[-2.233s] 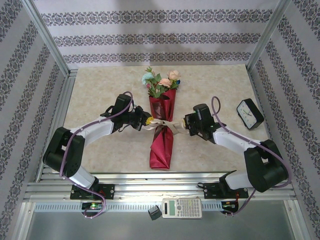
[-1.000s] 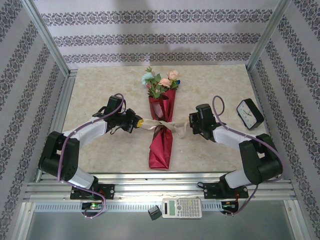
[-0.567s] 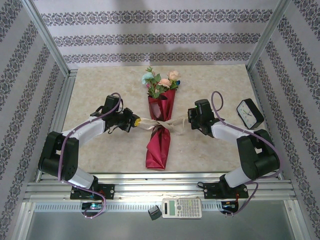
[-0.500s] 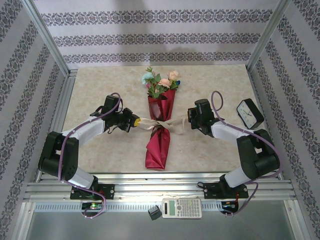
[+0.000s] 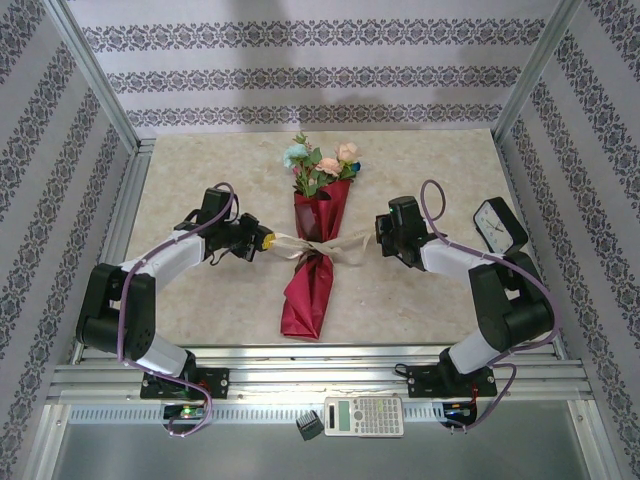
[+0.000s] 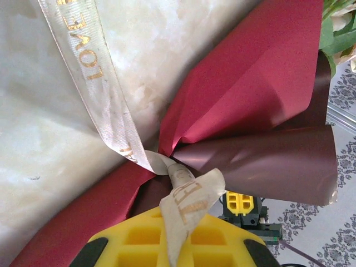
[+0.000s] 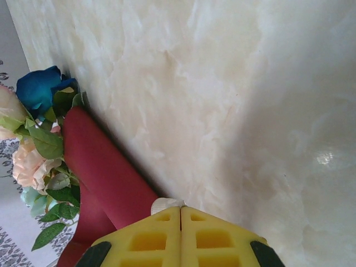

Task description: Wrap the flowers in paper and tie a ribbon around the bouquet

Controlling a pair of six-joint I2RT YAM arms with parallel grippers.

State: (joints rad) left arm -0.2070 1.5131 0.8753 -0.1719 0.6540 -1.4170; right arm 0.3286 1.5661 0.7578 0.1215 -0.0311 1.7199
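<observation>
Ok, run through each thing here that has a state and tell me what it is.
bouquet, wrapped, lying flat on the table
ribbon, knotted around the bouquet, ends stretched out to either side
left gripper, shut on ribbon
right gripper, shut on ribbon
clock, face up
calculator, face up

The paper [image 6: 250, 94] is smooth and satiny, the ribbon [image 6: 92, 78] woven cloth, the counter [image 7: 233, 83] glossy marble-look, the fingers [image 7: 144, 242] matt yellow plastic.
</observation>
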